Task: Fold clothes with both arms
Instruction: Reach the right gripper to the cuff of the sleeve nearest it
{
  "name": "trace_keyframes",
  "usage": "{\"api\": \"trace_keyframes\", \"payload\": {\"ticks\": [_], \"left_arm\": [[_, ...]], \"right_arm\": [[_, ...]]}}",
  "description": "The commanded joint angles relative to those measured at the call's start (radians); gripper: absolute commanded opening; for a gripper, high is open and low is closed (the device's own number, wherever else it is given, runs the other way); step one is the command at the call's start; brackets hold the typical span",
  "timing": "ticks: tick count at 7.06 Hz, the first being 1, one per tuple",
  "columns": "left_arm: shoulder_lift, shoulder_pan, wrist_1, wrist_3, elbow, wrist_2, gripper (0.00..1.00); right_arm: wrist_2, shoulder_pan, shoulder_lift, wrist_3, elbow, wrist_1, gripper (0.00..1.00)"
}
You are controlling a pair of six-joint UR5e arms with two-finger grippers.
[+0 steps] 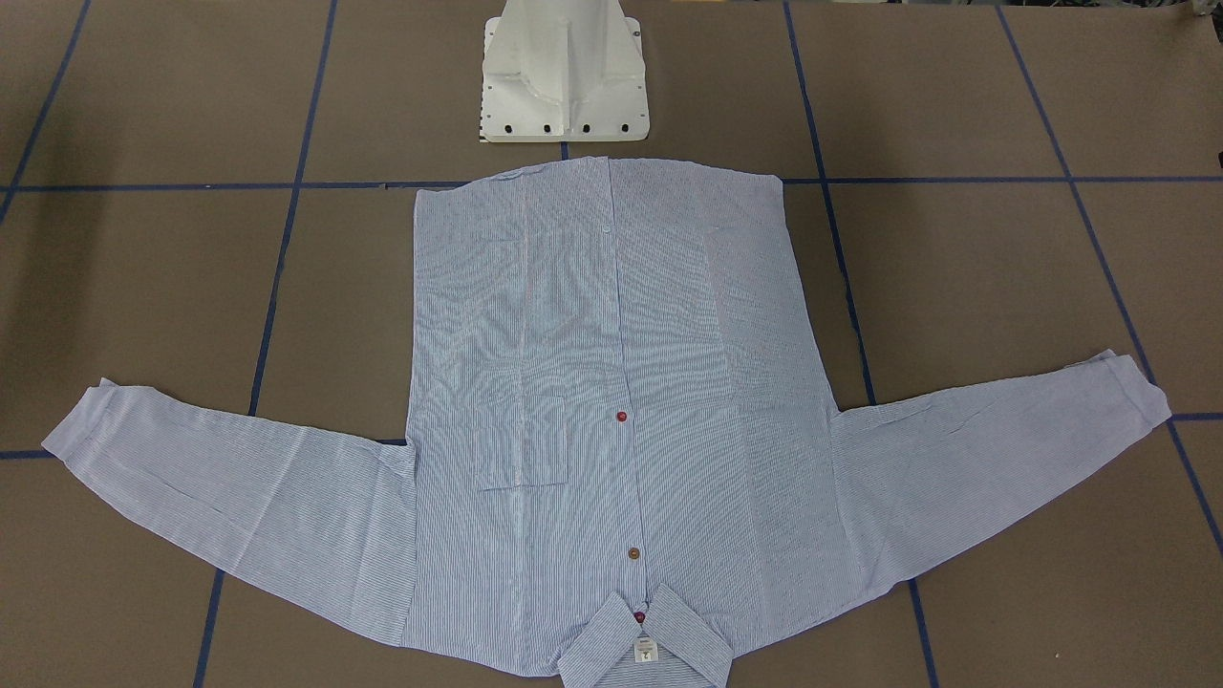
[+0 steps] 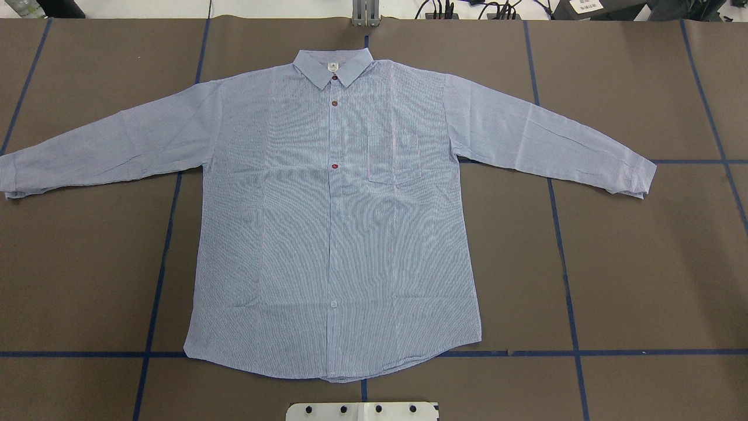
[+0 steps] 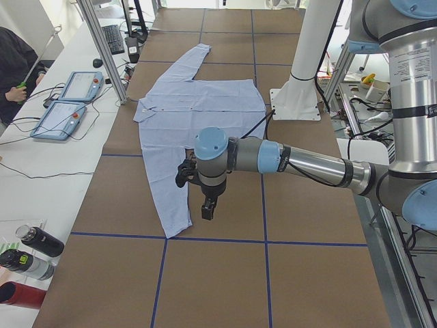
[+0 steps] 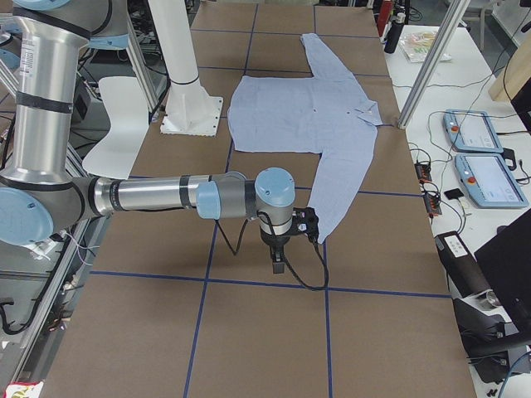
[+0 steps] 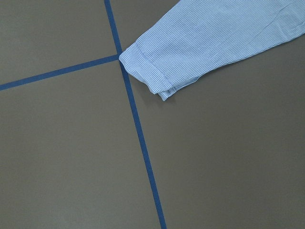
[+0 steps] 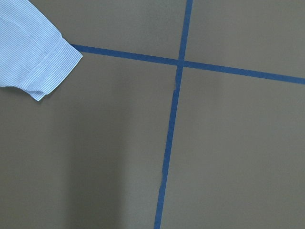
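Observation:
The light blue striped shirt point(image 1: 611, 382) point(image 2: 339, 234) lies flat and face up on the brown table, both sleeves spread out to the sides and the collar on the far side from the robot. My left gripper point(image 3: 207, 208) hangs above the table just beside the near sleeve's cuff point(image 5: 157, 71). Beside the other sleeve's cuff point(image 6: 43, 67) hangs my right gripper point(image 4: 278, 261). Both grippers show only in the side views, so I cannot tell whether they are open or shut. Neither wrist view shows any fingers.
The white pedestal base point(image 1: 564, 76) point(image 2: 362, 411) stands just behind the shirt's hem. Blue tape lines point(image 2: 564, 263) cross the table. Teach pendants point(image 3: 68, 102) point(image 4: 481, 149), bottles point(image 3: 31, 253) and a person's arm point(image 3: 13, 68) are on the side bench past the collar.

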Motion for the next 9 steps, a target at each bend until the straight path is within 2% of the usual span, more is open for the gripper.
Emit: {"api": "trace_keyframes", "payload": {"ticks": [1,3,5,6,8,9], "left_arm": [[-0.008,0.0,0.002,0.003,-0.008,0.0,1.0],[-0.009,0.0,0.0,-0.002,-0.044,0.0,1.0],[-0.078,0.0,-0.006,-0.003,-0.034,-0.001,1.0],[-0.127,0.0,-0.026,-0.005,-0.024,-0.001,1.0],[-0.146,0.0,-0.163,-0.003,-0.004,-0.001,1.0],[-0.184,0.002,-0.188,-0.003,0.072,-0.003,1.0]], "right_arm": [[0.003,-0.002,0.001,0.0,0.0,0.002,1.0],[0.005,-0.014,0.032,0.01,0.0,0.022,1.0],[-0.008,-0.121,0.11,0.152,-0.023,0.089,1.0],[-0.002,-0.15,0.162,0.246,-0.07,0.135,1.0],[-0.001,-0.231,0.233,0.516,-0.197,0.358,1.0],[-0.004,-0.289,0.239,0.681,-0.245,0.511,1.0]]}}
